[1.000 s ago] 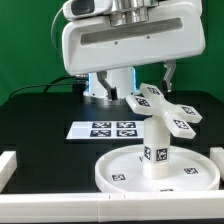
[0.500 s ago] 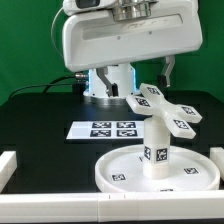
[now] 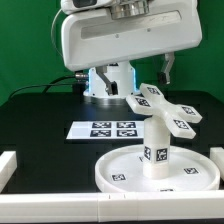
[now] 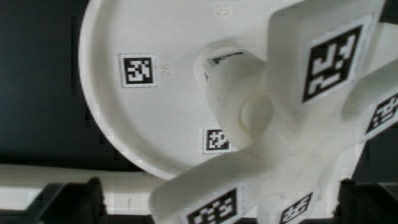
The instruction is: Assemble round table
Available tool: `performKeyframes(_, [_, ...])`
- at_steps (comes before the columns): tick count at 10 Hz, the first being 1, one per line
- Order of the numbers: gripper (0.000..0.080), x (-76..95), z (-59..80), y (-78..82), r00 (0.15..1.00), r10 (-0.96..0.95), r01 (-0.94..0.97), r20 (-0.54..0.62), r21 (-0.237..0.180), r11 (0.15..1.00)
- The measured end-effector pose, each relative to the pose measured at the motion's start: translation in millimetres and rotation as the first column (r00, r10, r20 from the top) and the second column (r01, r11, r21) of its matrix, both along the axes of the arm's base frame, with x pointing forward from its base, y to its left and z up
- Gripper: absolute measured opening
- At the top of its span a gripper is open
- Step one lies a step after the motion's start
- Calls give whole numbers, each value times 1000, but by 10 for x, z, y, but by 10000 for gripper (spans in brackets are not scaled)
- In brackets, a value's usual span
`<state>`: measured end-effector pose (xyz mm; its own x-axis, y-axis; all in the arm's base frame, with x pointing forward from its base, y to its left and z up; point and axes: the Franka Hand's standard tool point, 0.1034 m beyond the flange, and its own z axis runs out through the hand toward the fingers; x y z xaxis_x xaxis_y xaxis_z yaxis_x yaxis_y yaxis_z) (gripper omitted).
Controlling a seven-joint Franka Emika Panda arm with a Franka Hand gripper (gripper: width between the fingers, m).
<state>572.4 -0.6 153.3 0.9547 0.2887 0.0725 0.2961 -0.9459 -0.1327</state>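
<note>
The round table's white rimmed disc [image 3: 125,170] lies at the front of the black table, and the short tagged leg [image 3: 157,146] stands upright at its middle. On top of the leg sits the cross-shaped base [image 3: 165,108]. In the wrist view the base [image 4: 329,60] fills the foreground, with the disc [image 4: 151,100] behind it. My gripper [image 4: 217,206] hangs open above one arm of the base, its dark fingertips [image 4: 71,205] far apart and holding nothing. In the exterior view the gripper's fingers show below the arm's white body.
The marker board [image 3: 108,129] lies flat toward the exterior view's left of the parts. A low white wall [image 3: 50,208] runs along the front edge, with white blocks at the left [image 3: 7,166] and right [image 3: 217,160]. The arm's base [image 3: 110,85] stands at the back.
The arm's white body has crept slightly upward in the exterior view. The disc, leg and base lie where they were, and the gripper stays open.
</note>
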Motion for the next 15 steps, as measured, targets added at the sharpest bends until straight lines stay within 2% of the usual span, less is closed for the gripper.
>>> performKeyframes(3, [649,73,36,182,988,149,-149,-40,-12,989])
performKeyframes(6, [649,67,25,172,989,143,-143,-41,-10,990])
performKeyframes(8, [649,75,44,229,960,279,-280,-34,-21,960])
performKeyframes(9, [649,84,27,287,939,341,-342,-45,-32,939])
performKeyframes(11, [649,85,-102,451,892,442,-449,-98,-70,891])
performKeyframes(15, [649,78,-139,441,887,450,-458,-103,-66,887])
